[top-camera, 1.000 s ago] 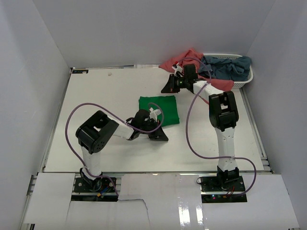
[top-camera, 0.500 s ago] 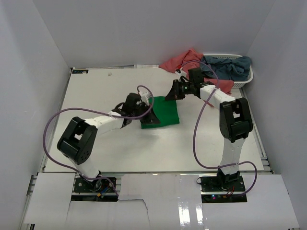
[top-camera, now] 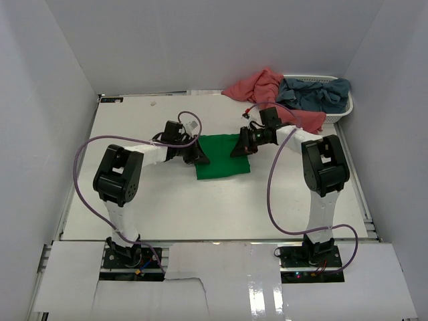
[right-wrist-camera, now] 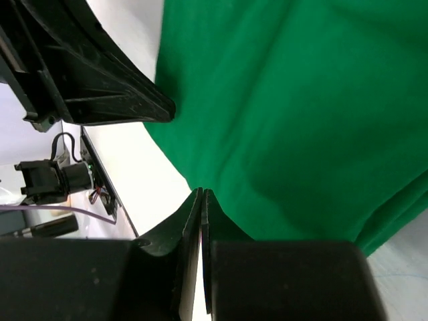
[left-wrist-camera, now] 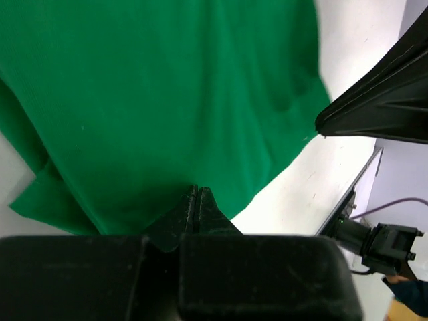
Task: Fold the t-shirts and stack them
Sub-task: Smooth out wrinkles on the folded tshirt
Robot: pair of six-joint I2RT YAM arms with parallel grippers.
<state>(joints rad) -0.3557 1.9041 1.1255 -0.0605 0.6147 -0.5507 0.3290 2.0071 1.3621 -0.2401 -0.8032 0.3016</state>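
The folded t-shirt (top-camera: pixel 224 164) lies mid-surface (top-camera: pixel 134 194), between the left tool (top-camera: pixel 200 159) at its left edge and the right tool (top-camera: pixel 236 150) over its right part. Behind, far right, stands the basket (top-camera: pixel 345 110); a second t-shirt (top-camera: pixel 315 92) lies in it, and a third t-shirt (top-camera: pixel 263 85) drapes over its left rim

Arms (top-camera: pixel 319 200) white, black joints — purple cables (top-camera: pixel 269 194) looped

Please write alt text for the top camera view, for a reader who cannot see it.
A folded green t-shirt lies between two shut claws: the left claw at its left edge, the right claw near its far right corner. Behind, a pink t-shirt and a grey-blue t-shirt spill from a white basket.
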